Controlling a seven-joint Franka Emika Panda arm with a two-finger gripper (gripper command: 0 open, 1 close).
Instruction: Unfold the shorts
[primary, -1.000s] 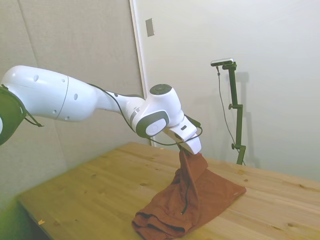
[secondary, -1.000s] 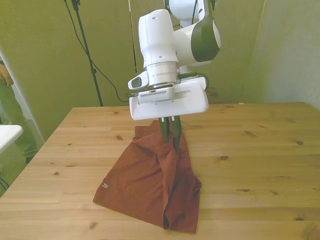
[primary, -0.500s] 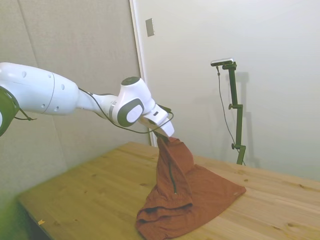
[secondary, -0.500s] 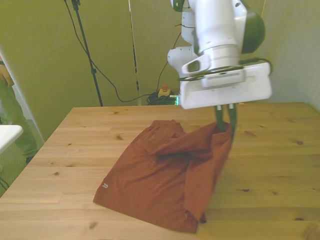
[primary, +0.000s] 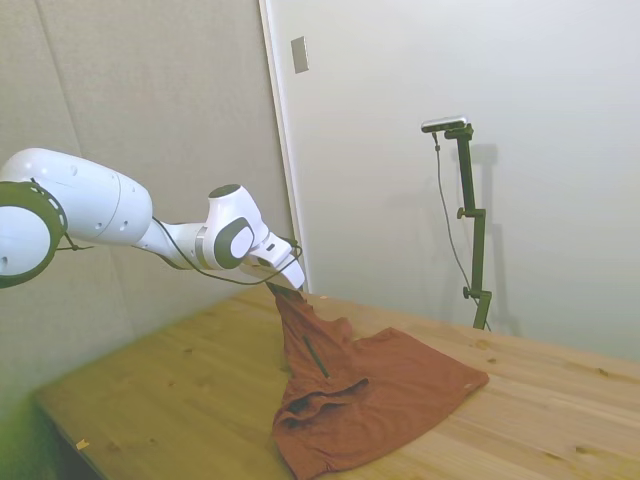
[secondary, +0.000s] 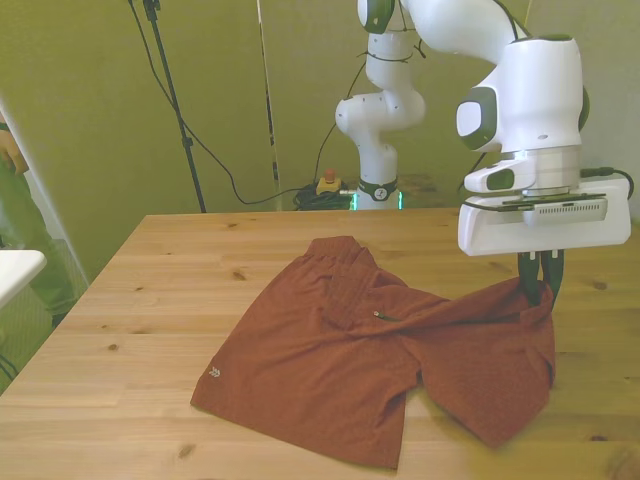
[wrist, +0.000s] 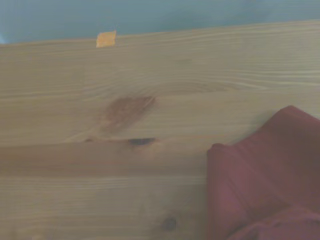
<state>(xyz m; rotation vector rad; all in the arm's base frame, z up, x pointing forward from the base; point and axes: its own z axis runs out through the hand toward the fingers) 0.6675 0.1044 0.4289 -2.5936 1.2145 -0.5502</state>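
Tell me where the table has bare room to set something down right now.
Bare wood on the table runs between the shorts and the front view's left edge, and behind the shorts. The front view's right is crowded: the gripper holds one leg up there.

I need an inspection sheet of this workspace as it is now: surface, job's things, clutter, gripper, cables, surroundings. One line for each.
Surface: wooden table, pale planks with knots; a small orange tag sits at its edge.
Job's things: the shorts, rust-brown, mostly spread flat on the table; one leg, at the front view's right, is lifted at its edge.
Clutter: nothing seen on the table besides the shorts.
Gripper: the gripper is shut on the lifted edge of the shorts, just above the table.
Cables: black cables hang along the wall behind the table; a cable runs along the arm's wrist.
Surroundings: plain walls; a person's sleeve at the front view's left edge.
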